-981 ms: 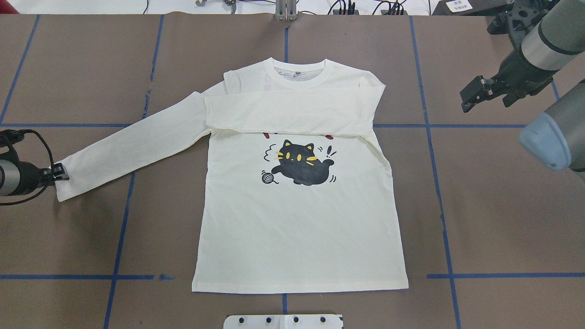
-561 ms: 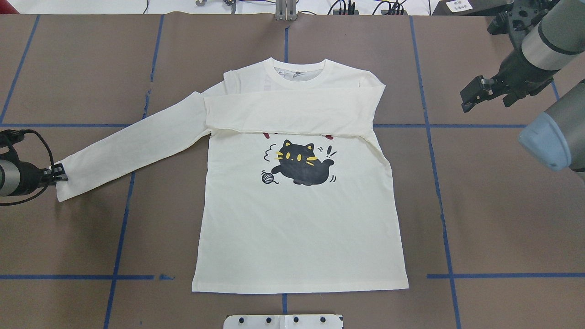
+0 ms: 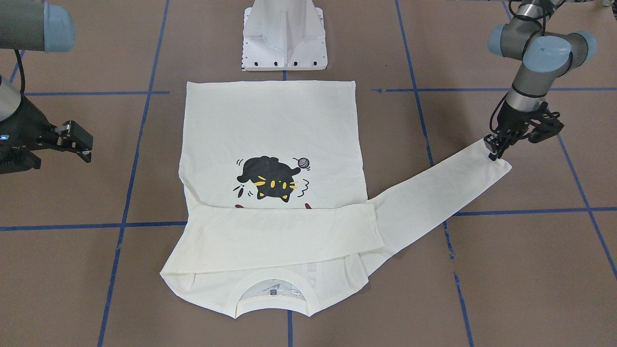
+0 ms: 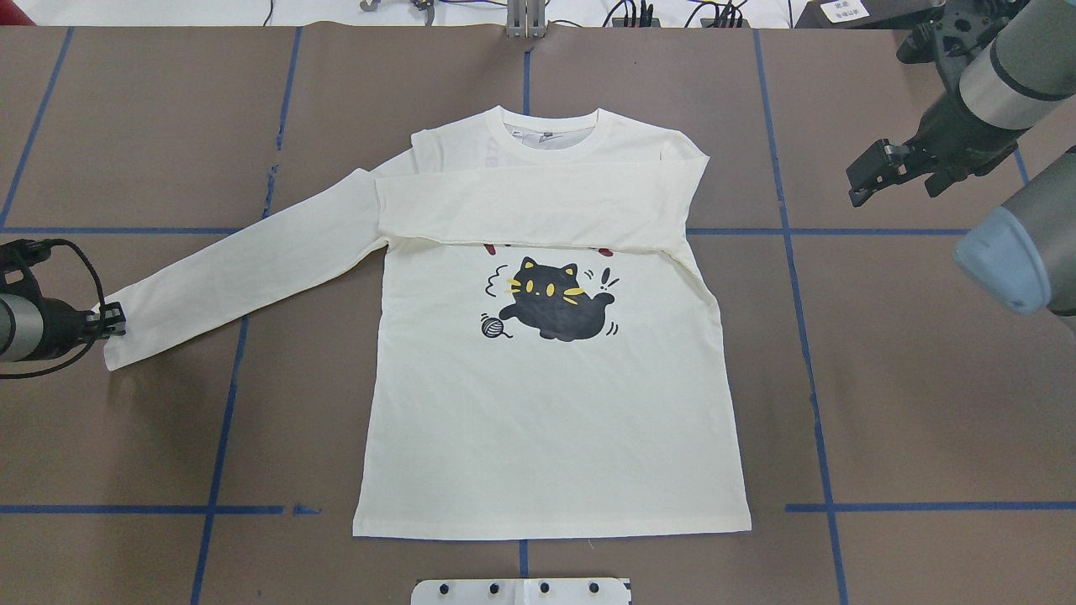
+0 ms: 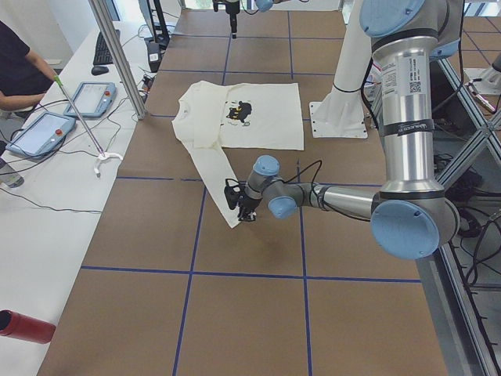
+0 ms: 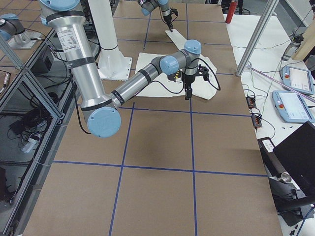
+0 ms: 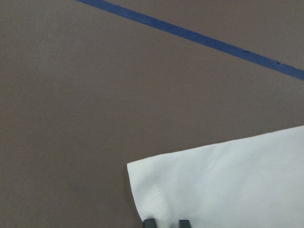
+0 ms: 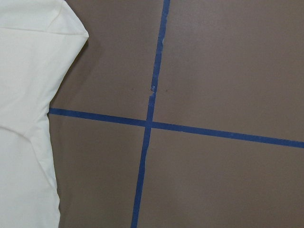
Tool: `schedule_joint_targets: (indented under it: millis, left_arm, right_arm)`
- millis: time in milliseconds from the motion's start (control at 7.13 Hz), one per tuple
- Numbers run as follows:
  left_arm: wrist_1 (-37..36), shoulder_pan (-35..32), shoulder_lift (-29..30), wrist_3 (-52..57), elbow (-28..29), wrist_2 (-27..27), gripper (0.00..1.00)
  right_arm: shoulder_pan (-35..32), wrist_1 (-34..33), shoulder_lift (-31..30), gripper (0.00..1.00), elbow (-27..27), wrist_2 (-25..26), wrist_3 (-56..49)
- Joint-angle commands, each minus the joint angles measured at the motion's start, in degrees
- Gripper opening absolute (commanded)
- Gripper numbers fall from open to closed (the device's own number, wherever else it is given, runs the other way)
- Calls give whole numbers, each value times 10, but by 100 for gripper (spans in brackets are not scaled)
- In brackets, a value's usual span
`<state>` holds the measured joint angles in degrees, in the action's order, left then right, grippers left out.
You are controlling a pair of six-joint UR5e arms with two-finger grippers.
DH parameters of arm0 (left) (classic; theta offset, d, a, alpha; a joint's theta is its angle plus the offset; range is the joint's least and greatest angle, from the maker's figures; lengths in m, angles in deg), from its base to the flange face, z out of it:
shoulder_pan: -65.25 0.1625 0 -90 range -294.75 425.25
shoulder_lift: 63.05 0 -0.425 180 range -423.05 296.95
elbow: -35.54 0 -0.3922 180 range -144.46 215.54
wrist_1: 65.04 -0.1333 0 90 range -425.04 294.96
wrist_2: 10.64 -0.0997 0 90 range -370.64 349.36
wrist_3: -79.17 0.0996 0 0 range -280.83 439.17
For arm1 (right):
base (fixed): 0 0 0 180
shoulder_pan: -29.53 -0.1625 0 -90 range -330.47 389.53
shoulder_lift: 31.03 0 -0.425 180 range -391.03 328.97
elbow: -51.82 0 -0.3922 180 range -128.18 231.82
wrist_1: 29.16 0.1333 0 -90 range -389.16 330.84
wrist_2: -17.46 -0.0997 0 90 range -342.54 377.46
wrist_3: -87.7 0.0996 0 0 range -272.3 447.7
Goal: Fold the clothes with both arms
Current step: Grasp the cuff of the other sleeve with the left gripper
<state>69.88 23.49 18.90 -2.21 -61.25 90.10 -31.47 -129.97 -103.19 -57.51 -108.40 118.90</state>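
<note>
Brown matte table (image 4: 925, 378), gridded with blue tape (image 4: 807, 336). The cream long-sleeved shirt (image 4: 546, 420) lies flat at its centre, print up, collar away from the robot.

Progress as I read it: early. One sleeve (image 4: 538, 206) is folded across the chest, hiding all but red scraps of lettering. The other sleeve (image 4: 252, 265) stretches out toward the robot's left, unfolded. The body folds are not begun.

Cloth: soft knit, few wrinkles, straight hem.

The right gripper (image 4: 867, 176) hovers well apart from the cloth, jaws wide, holding nothing. The left gripper (image 4: 111, 323) is at the outstretched cuff (image 7: 152, 190). Its fingertips (image 7: 149, 222) sit close together on the stitched edge, and I judge them still closing, not yet pinching the fabric.

Black cat print (image 4: 555, 307): crisp outline.
</note>
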Motion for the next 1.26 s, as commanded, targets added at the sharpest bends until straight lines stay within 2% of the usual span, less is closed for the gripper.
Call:
schedule_joint_targets:
  millis: [0,140,421,561,701,841,1121]
  left_arm:
    - [0,0,0,0,-3,2,0]
    - [0,0,1,0,-4,5,0]
    - [-11,-3,-3,-1,-64,17,0]
    - [-21,-5,0,2,-85,43,0]
    - [-22,-9,6,5,-88,45,0]
    - [-49,-17,41,6,-89,45,0]
    - [-301,-46,252,60,-85,40,0]
  right_arm:
    - [-1,0,0,100,0,0,-1]
    - [-3,0,0,100,1,0,-1]
    - [-17,0,-11,100,0,-5,-2]
    - [-26,0,-22,100,0,-10,-2]
    - [-40,1,-39,100,-1,-10,-3]
    - [-51,1,-63,100,-9,-9,-12]
    - [-75,1,-117,100,-19,-6,-63]
